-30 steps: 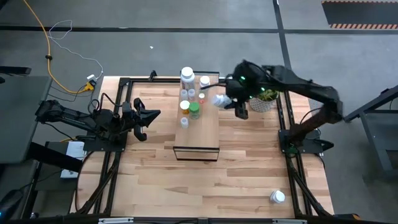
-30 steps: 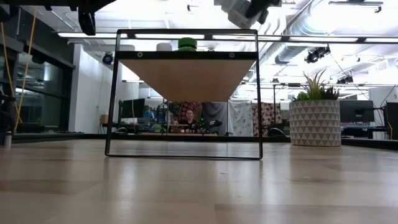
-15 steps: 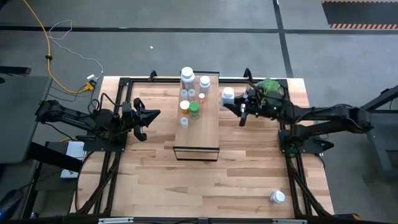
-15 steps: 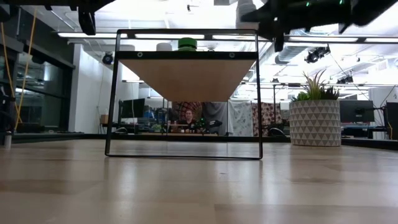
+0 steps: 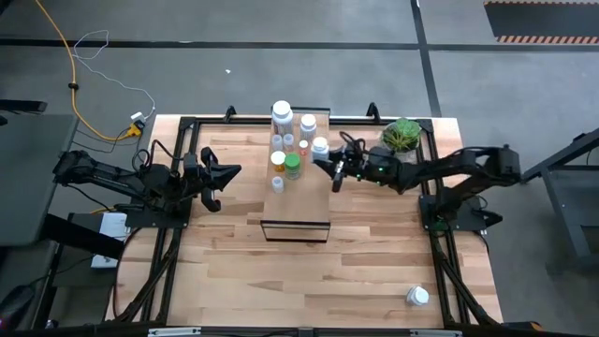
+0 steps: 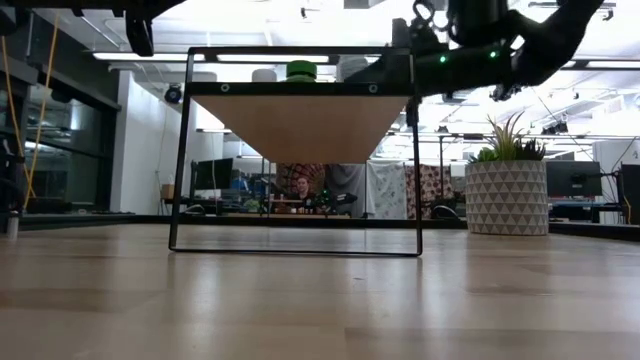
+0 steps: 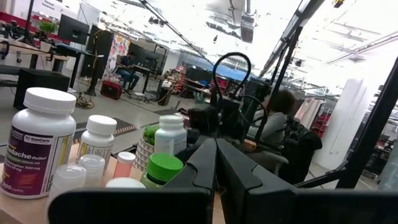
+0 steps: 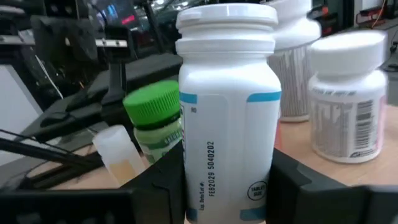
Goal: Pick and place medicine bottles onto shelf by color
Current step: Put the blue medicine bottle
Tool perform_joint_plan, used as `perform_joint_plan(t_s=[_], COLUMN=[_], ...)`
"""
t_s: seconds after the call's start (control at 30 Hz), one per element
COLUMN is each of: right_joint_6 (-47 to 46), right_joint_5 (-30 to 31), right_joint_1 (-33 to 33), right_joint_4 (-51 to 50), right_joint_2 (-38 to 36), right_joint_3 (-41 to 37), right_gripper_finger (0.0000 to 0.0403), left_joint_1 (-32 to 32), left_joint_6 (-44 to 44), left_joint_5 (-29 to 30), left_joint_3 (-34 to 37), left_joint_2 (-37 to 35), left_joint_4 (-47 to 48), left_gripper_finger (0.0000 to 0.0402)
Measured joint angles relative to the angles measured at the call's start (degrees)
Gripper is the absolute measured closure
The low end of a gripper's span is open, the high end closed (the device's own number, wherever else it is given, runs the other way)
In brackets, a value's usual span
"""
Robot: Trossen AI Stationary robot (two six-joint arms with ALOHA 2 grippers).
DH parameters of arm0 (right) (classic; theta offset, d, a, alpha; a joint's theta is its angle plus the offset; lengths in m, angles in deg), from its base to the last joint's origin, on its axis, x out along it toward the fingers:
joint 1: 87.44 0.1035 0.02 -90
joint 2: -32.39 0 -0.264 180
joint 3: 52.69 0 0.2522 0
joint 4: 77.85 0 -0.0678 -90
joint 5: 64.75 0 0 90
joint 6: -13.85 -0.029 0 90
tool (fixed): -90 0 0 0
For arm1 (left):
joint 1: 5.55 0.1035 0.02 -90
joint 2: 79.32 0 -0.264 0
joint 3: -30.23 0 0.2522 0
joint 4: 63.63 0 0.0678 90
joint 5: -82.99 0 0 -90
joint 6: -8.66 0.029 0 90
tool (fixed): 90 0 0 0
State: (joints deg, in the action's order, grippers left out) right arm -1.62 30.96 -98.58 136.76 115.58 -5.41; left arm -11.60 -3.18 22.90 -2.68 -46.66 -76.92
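Right hand (image 5: 329, 167) grips a white bottle (image 8: 227, 112) upright over the shelf (image 5: 309, 201), beside the green-capped bottle (image 5: 292, 166) and other whites. Placing looks underway; next it likely must lower and release. Left hand (image 5: 227, 175) waits shut over the worktop (image 5: 281, 271).

**Bottles on the shelf**

My right gripper (image 5: 329, 168) has a white bottle (image 8: 227, 112) upright at the shelf's (image 5: 309, 201) right edge, blue-banded label, beside the green-capped one (image 5: 293, 166). More white bottles (image 5: 282, 113) cluster at the far end. One white bottle (image 5: 417, 297) lies alone near the table's front right corner.
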Motion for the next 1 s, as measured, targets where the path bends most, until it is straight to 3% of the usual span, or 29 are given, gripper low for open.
perform_joint_plan(t_s=[0.7,1.0], right_joint_6=[5.0,3.0], right_joint_5=[0.2,-0.4], right_joint_1=[-0.5,-0.5], right_joint_4=[0.3,-0.4], right_joint_2=[7.2,7.2], right_joint_3=[0.3,0.3], right_gripper_finger=[0.0261,0.0221], left_joint_1=[0.0,0.0], left_joint_6=[-0.1,-0.1], left_joint_5=[0.6,0.6], left_joint_3=[0.0,0.0], left_joint_2=[0.0,0.0], left_joint_4=[0.0,0.0], left_gripper_finger=[0.0402,0.0401])
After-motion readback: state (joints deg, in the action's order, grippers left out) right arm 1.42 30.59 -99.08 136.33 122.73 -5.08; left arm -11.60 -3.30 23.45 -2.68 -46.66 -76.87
